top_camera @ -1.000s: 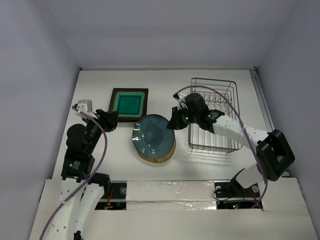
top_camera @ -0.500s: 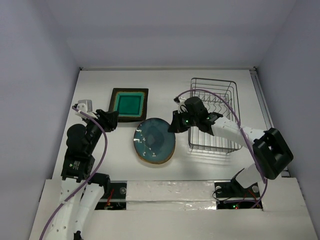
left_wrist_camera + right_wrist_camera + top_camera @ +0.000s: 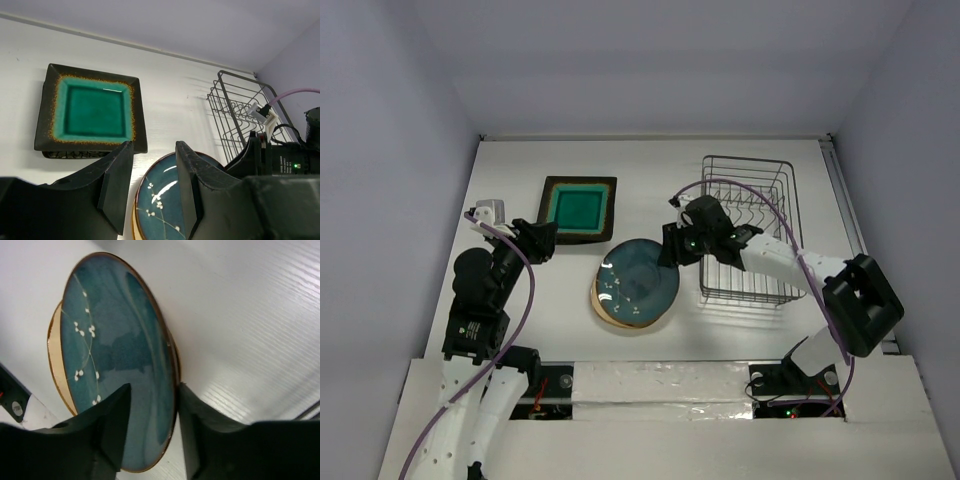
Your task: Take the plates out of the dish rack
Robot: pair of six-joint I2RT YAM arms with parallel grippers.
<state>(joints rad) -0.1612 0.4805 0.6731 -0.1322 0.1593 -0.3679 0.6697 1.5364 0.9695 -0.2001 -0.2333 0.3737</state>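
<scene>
Open bench [image 3: 650, 170] at top centre, between square teal plate [image 3: 579, 208] and dish rack [image 3: 748, 230]. Centre blocked: stacked round plates [image 3: 636, 282], right gripper [image 3: 669, 247] at their right rim.

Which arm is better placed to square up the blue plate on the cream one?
Right. Its pincer straddles the blue plate's rim on the dish rack side, jaws apart. The left pincer is open by the teal square plate, clear of the blue plate.
</scene>
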